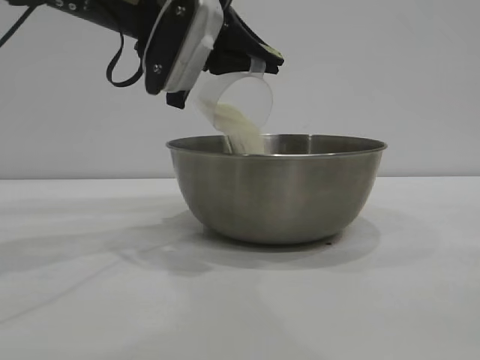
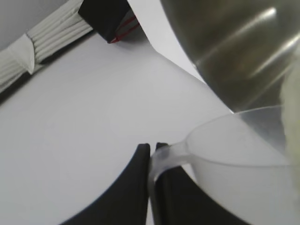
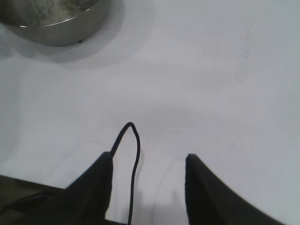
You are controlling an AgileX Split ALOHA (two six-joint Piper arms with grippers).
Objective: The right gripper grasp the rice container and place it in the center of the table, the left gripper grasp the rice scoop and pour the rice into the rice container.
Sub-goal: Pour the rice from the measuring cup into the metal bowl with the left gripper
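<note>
While the left gripper point(image 2: 153, 154) pinches the scoop point(image 1: 238, 103) by its handle, we find the cup tilted mouth-down over the bowl point(image 1: 277, 187) rim's left side (rice point(image 1: 246, 133) falling inside). Bowl stands mid-table point(image 1: 90, 300). The right gripper point(image 3: 149, 161), fingers spread and empty, waits well apart.

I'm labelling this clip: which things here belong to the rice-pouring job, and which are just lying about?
In the job:
left gripper, shut on the scoop handle, tipping it
rice falling into the bowl
right gripper, open, empty, back from the bowl
table

Lying about:
black box with red wires
white ribbed strip
</note>
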